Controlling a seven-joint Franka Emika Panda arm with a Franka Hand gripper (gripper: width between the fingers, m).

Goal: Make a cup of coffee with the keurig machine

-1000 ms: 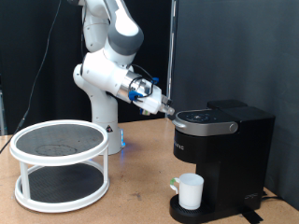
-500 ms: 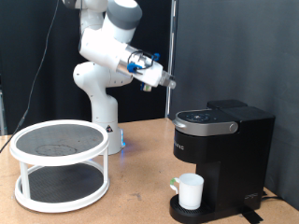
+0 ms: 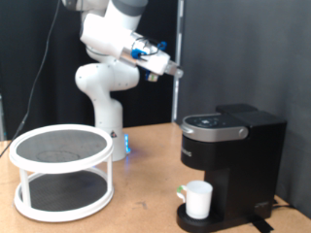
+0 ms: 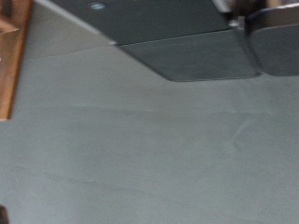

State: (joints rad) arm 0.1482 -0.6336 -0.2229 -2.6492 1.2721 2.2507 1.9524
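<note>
Gripper (image 3: 176,73): in the air at 11 o'clock from the coffee maker (image 3: 230,155); grip state cannot be determined. Mug (image 3: 199,199) stands on the drip base.

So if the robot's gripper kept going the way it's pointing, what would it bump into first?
Probably nothing nearby. The gripper points toward the exterior view's right and slightly down, high above the keurig machine, toward the dark backdrop. Depth is unclear.
</note>
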